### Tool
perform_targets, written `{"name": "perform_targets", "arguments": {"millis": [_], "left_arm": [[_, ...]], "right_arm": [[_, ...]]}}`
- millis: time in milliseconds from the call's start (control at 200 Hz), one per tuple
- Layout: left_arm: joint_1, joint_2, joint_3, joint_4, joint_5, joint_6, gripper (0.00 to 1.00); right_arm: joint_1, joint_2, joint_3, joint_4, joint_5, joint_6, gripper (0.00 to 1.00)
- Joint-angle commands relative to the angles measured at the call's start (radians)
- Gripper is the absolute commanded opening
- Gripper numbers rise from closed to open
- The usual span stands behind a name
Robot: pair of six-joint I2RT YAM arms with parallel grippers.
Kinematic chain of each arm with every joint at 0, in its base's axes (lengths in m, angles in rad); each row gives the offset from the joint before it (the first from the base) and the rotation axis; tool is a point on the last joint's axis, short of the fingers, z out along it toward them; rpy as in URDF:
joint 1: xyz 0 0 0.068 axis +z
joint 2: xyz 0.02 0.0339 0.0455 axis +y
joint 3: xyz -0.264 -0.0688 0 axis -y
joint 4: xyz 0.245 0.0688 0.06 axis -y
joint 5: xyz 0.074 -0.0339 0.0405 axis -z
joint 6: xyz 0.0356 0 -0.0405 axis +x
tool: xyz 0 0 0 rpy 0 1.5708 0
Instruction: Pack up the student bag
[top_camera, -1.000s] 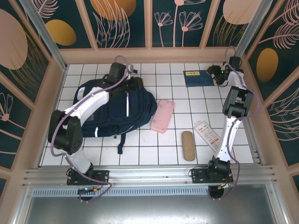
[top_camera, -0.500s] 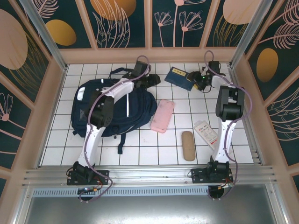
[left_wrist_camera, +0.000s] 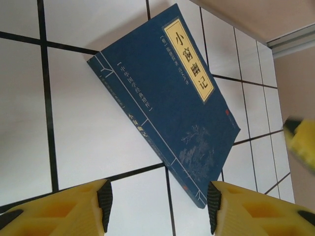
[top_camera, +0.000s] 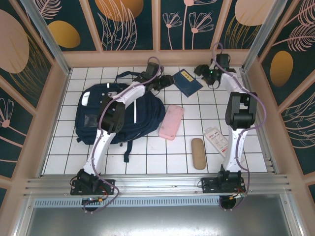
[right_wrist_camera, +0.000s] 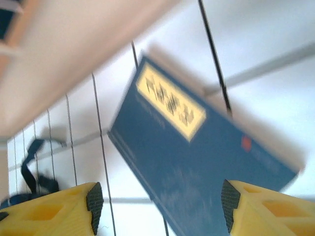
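Top view bright and evenly lit from above; soft shadows under arms, mild glare on tiles (top_camera: 147, 157). Left wrist view sharp, near fingers (left_wrist_camera: 54, 211) slightly soft. Right wrist view motion-blurred; book (right_wrist_camera: 197, 162) smeared, label unreadable.

Book (top_camera: 187, 82) right of the student bag (top_camera: 147, 115), behind the pouch (top_camera: 171, 122).

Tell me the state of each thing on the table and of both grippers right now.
student bag: lying flat on the tiles; zip open or shut, cannot tell.
blue book: closed, flat, cover up, not gripped.
pink case: closed, lying beside the bag.
brown case: closed, lying apart.
white packet: flat on the tiles.
left gripper: open, empty, near the book.
right gripper: open, empty, near the book.
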Motion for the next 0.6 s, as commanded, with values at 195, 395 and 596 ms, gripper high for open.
{"name": "perform_targets", "arguments": {"millis": [195, 395, 596], "left_arm": [[-0.011, 0.075, 0.042, 0.102, 0.111, -0.105, 0.58], [-0.017, 0.1, 0.042, 0.11, 0.112, -0.127, 0.58], [-0.027, 0.121, 0.047, 0.119, 0.109, -0.136, 0.58]], "right_arm": [[-0.044, 0.296, 0.403, -0.195, -0.04, -0.054, 0.69], [-0.047, 0.312, 0.348, -0.15, -0.109, -0.059, 0.69], [-0.04, 0.325, 0.297, -0.151, -0.14, -0.063, 0.68]]}}
